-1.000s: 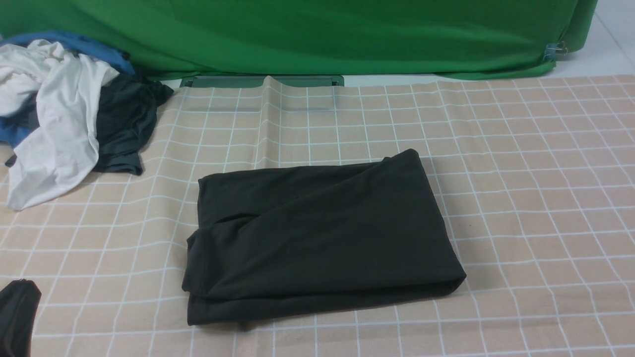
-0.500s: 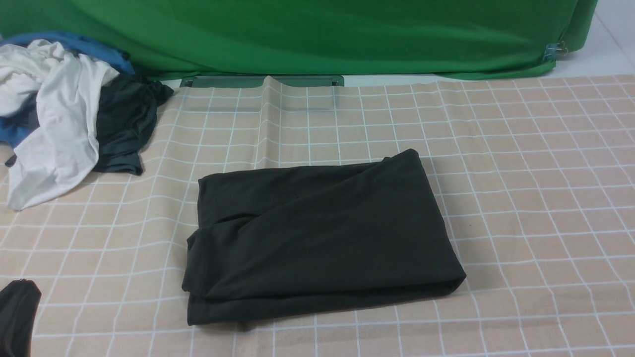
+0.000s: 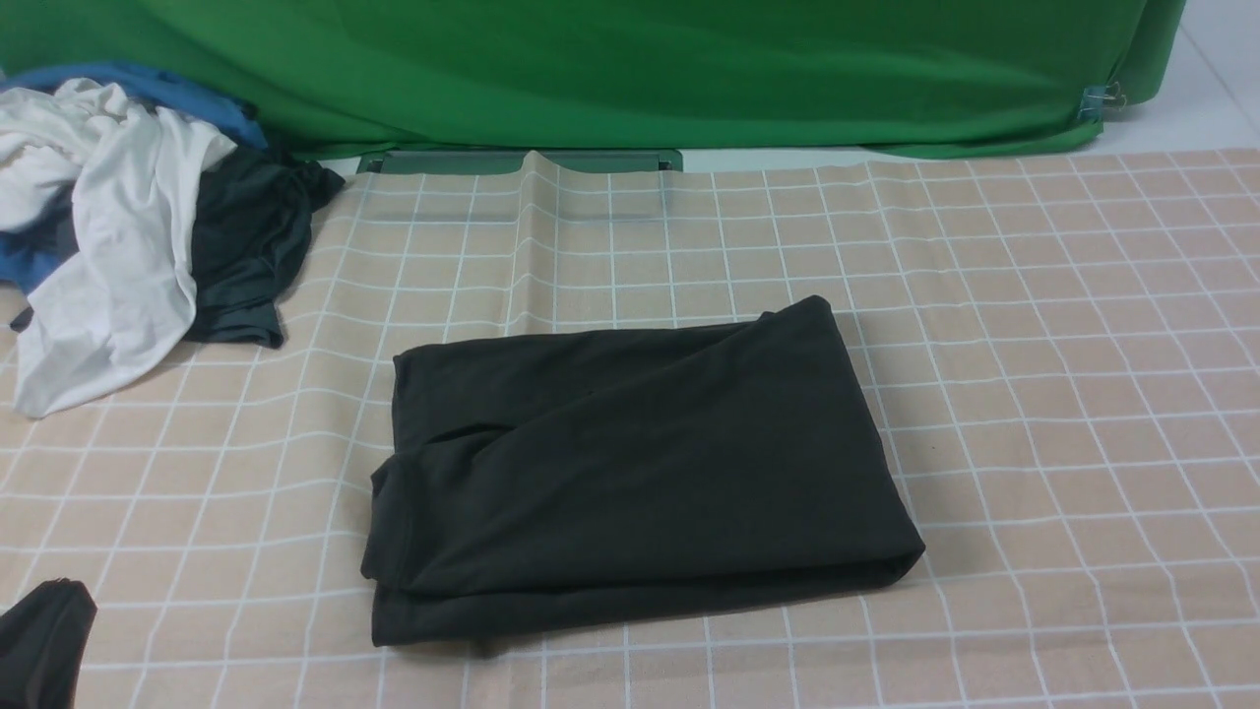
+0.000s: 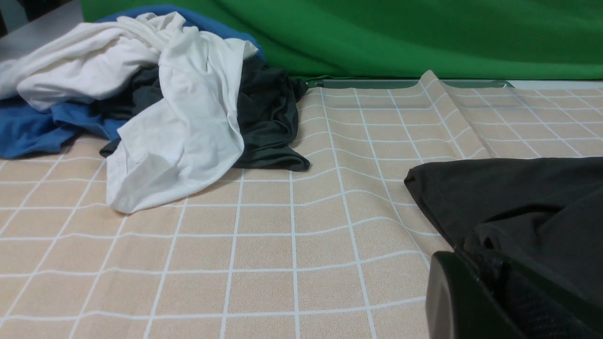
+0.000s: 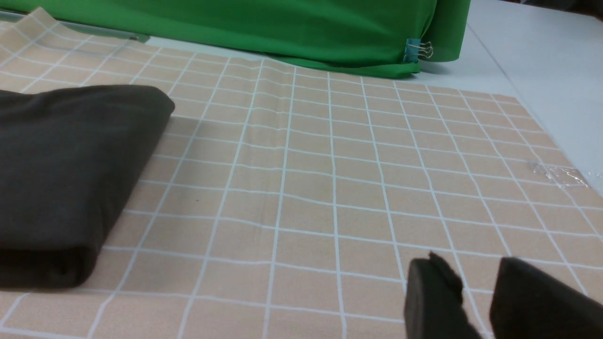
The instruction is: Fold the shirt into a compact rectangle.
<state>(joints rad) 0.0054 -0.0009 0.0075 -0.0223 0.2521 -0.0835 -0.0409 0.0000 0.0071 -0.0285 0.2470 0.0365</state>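
The shirt [image 3: 630, 463] is black and lies folded into a thick rectangle in the middle of the checked cloth; it also shows in the left wrist view [image 4: 518, 202] and the right wrist view [image 5: 70, 165]. No print or label shows. Only the tip of my left gripper [image 3: 44, 640] shows at the bottom left corner, well apart from the shirt. Its jaws [image 4: 476, 282] are pressed together with nothing held. My right gripper [image 5: 476, 278] is out of the front view. It hovers low over bare cloth to the right of the shirt, open, with nothing between its fingers.
A heap of clothes lies at the back left: a white garment [image 3: 108, 246], a dark grey one [image 3: 246, 246] and blue fabric [image 3: 148, 89]. A green backdrop [image 3: 630, 69] hangs behind the table. The checked cloth [image 3: 1034, 345] ends at the right on a pale surface [image 5: 541, 61].
The left gripper's tip has drawn back slightly toward the bottom edge of the front view. The shirt has not moved.
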